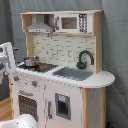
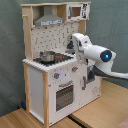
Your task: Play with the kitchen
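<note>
Kitchen [image 2: 52, 75] stands beside my arm [image 2: 92, 50]; my pincer is open and empty, and swinging closer may knock the small pot [image 2: 47, 56] off the stovetop [image 1: 42, 66]

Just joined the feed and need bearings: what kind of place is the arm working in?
Probably a lab or test setup, not a home: a toy kitchen stands before a plain grey curtain backdrop, and in the second exterior view it sits raised on a wooden tabletop beside the robot arm.

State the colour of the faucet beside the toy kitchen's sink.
Black. The faucet shows best in the first exterior view, arching over the grey sink.
</note>
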{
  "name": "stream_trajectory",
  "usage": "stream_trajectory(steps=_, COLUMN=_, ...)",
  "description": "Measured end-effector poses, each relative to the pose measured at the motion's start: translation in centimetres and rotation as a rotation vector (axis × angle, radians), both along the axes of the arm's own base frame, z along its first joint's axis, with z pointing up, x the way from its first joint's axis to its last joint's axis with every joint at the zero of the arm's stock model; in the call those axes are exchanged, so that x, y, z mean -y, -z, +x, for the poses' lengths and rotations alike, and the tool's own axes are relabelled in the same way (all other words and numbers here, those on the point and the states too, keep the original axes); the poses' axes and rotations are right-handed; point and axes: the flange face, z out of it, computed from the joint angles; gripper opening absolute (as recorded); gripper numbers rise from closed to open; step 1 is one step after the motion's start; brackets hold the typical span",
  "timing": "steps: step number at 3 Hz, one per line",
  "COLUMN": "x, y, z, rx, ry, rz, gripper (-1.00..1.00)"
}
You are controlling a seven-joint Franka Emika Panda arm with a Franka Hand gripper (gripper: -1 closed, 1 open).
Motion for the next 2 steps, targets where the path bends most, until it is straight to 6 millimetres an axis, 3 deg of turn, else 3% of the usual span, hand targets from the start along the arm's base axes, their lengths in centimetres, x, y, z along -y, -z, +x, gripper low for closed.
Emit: stream_trajectory(steps=2, x=-1.3, y=-4.0, z=3.0, rx=-0.065, ry=0.018, rz=0.077, gripper=1.0)
